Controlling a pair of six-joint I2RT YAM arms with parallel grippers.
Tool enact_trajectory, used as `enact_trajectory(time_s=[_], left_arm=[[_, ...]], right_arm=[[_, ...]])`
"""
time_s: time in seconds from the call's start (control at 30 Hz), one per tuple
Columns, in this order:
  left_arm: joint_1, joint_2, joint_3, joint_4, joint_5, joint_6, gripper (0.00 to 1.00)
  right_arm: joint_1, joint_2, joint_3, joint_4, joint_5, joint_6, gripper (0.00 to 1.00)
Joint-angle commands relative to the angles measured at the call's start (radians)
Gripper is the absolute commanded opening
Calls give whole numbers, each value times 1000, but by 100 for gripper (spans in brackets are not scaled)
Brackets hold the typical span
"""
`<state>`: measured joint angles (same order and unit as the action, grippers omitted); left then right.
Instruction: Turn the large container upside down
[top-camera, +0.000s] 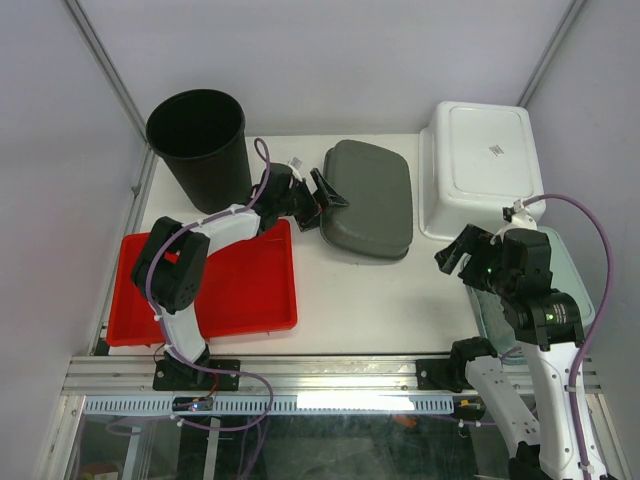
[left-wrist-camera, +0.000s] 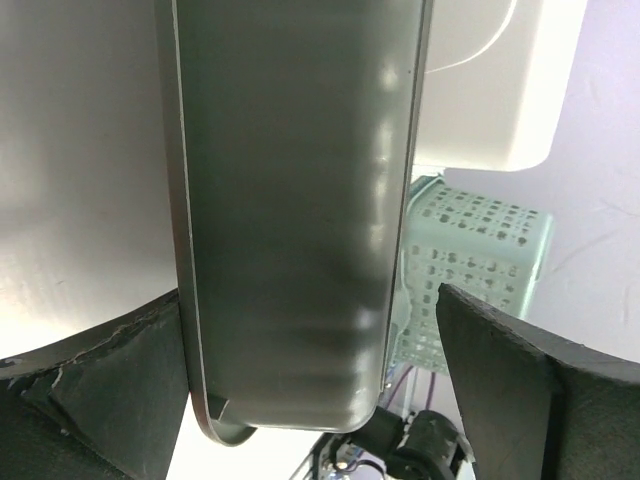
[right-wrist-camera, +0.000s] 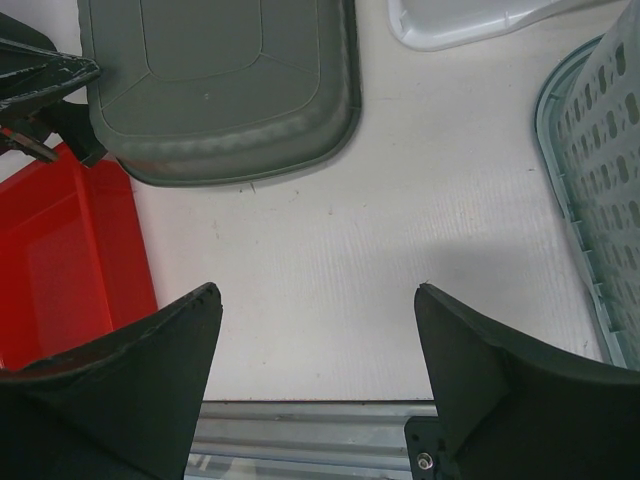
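Observation:
The large grey-green container lies bottom up in the middle of the table, its left end tilted up off the surface. It fills the left wrist view and shows at the top of the right wrist view. My left gripper is open at the container's left edge. In its own view the jaws stand wide on either side of the container's end without closing on it. My right gripper is open and empty, hovering over bare table to the container's right and nearer the front.
A black round bin stands upright at the back left. A white tub lies bottom up at the back right. A red tray sits at the front left. A mint perforated basket stands by the right arm.

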<state>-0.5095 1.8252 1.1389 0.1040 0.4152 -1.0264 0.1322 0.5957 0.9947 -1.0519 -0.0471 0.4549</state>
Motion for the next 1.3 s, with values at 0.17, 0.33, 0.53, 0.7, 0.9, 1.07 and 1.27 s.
enact_trajectory(time_s=[0.17,0.33,0.53,0.7,0.9,1.07,1.27], left_arm=[[-43,-39,112,-168,-115,191,99],[-95,-28,182,-306,-252,292,99],[-146,11,225,-393,-322,377,99],[-172,43,263,-453,-361,425,99],[-174,13,297,-509,-431,474,99],[-181,-65,326,-550,-457,492,99],[-187,-217,376,-633,-508,524,99]], right_arm=[[-4,1,22,38,-26,7,82],[-3,13,34,36,-34,-9,82],[-4,53,52,48,-33,-45,83],[-3,99,76,59,-37,-68,84],[-4,120,70,86,-85,-63,84],[-1,139,30,148,-220,-49,85],[202,198,-52,302,-178,52,88]])
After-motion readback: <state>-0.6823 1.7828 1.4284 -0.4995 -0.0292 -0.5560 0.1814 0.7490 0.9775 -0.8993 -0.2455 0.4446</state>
